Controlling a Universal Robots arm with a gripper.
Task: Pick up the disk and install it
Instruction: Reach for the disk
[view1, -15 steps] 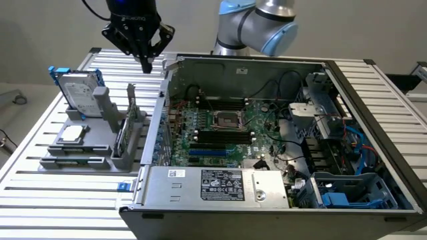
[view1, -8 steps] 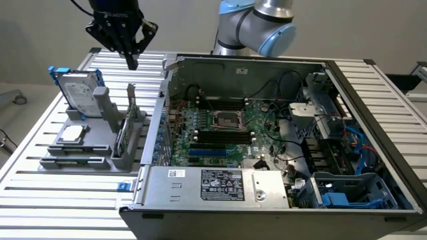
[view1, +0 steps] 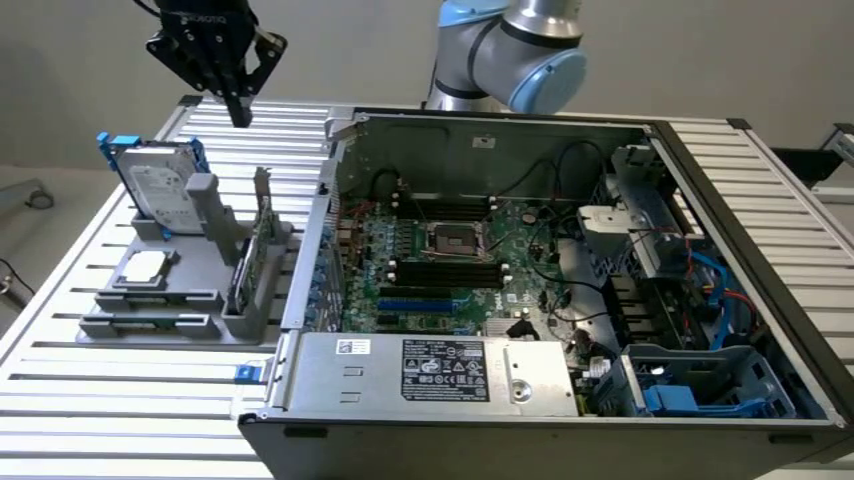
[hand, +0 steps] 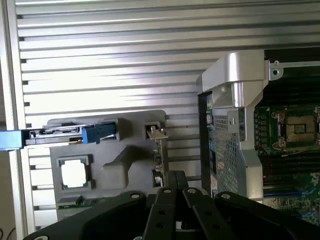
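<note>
Exterior view: closed tool points down near disk.

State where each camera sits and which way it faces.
Exterior view: off the arm, raised above the slatted table, looking down at a slant into the open computer case; the arm's blue-grey joint and the shut tool show.
Wrist view: on the wrist, looking down past the tool's black fingers onto the grey holder.
Shared: the disk standing in the holder, the case's corner and the motherboard.
</note>
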